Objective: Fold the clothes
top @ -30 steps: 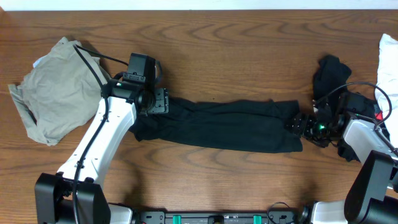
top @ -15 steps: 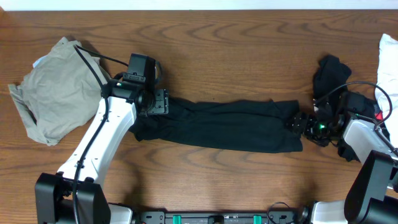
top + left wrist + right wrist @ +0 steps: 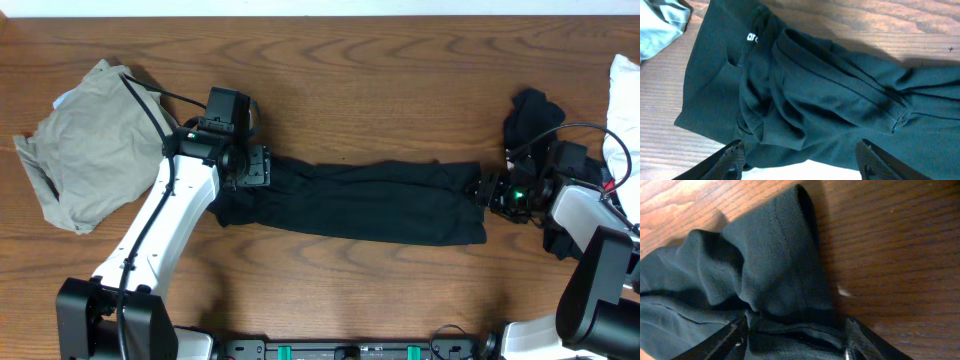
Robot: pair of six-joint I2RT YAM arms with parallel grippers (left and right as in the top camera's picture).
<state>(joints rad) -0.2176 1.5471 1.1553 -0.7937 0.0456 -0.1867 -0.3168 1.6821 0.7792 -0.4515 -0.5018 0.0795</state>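
Note:
Black trousers (image 3: 350,200) lie stretched across the middle of the table, one of the clothes. Their white logo (image 3: 752,37) shows in the left wrist view. My left gripper (image 3: 258,165) hovers over the trousers' left end, open, its fingertips (image 3: 733,156) wide apart above the rumpled fabric (image 3: 815,95). My right gripper (image 3: 487,190) is at the trousers' right end, open. A bunched fold of the black fabric (image 3: 775,270) lies between its fingers (image 3: 735,334). A khaki-grey garment (image 3: 85,145) lies crumpled at the far left. Another black garment (image 3: 530,118) is heaped at the far right.
A white cloth (image 3: 626,90) lies at the right edge, just beyond the black heap. Bare wooden tabletop (image 3: 380,90) runs along the back and the front. Cables trail from both arms over the khaki garment and the black heap.
My right gripper has shifted a little toward the back at the trousers' end, and its jaws have narrowed around the fold. The left arm has not moved.

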